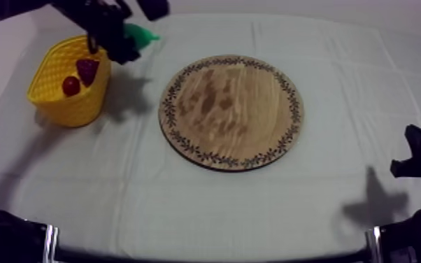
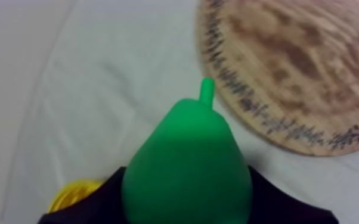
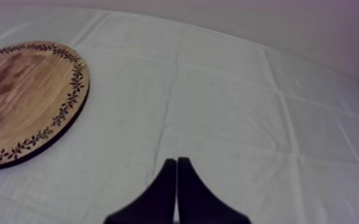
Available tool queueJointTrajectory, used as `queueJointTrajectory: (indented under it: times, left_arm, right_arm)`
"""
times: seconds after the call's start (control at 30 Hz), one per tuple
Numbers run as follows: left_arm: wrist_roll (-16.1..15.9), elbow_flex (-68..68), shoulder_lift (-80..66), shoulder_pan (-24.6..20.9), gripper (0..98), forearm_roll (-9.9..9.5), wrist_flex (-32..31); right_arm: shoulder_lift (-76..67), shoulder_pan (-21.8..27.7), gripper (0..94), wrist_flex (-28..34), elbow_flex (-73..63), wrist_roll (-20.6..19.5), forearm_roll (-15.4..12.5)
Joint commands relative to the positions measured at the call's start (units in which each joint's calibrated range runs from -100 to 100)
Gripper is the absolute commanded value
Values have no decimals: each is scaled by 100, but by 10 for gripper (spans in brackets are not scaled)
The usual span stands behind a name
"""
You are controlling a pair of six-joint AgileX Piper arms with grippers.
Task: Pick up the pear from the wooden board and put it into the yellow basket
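The left end effector (image 1: 124,40) pinches the green pear (image 2: 188,170), holding it aloft just beside the yellow basket (image 1: 80,112), with the stem pointing toward the wooden board (image 1: 231,112). The right end effector (image 3: 176,179), fingers pressed together, sits over the bench (image 3: 247,119).

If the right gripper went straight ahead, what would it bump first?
Probably nothing: ahead of the right gripper lies only bare cloth, with the wooden board off to one side.

Creased grey-white cloth (image 1: 206,203); dim light
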Motion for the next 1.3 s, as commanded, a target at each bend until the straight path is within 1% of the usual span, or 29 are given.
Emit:
queueJointTrajectory:
  times: [0.0,0.1,0.2,0.33,0.4,0.6,0.7,0.77,0.8,0.93,1.0,1.13,1.2,1.27]
  left_arm:
    - [22,100,-298,-492,516,-60,-4]
    - [34,240,-389,-819,516,-159,-5]
    - [50,452,-397,-1100,513,-215,-49]
    - [228,871,-369,-1321,510,-252,-67]
    - [438,1017,-336,-1370,510,-264,-78]
    - [1299,1145,-263,-1422,495,-259,-107]
    - [1542,1182,-283,-1427,504,-263,-99]
    - [1662,1203,-315,-1422,555,-298,-89]
    - [1732,1201,-335,-1420,599,-329,-86]
    - [1975,1162,-403,-1404,830,-473,-67]
    - [2061,1163,-429,-1399,894,-540,-65]
    - [2174,1205,-477,-1409,938,-603,-114]
    - [2249,1199,-512,-1424,919,-619,-145]
    - [2384,1180,-584,-1437,866,-663,-235]
  right_arm:
    - [1,-3,5,-1,5,1,1]
    - [1,-3,5,-1,5,1,1]
    - [1,-3,5,-1,5,1,1]
    - [1,-3,5,-1,5,1,1]
    - [1,-3,5,-1,5,-1,1]
    - [1,-3,5,-1,5,-1,1]
    - [1,-3,5,-1,5,1,1]
    - [1,-3,5,-1,5,1,1]
    - [1,-3,5,-1,5,1,1]
    - [1,-5,5,-1,5,1,1]
    - [1,-6,5,-1,5,1,1]
    - [1,-7,5,-1,5,1,1]
    - [1,-9,5,-1,5,1,1]
    - [1,-10,5,-1,5,1,1]
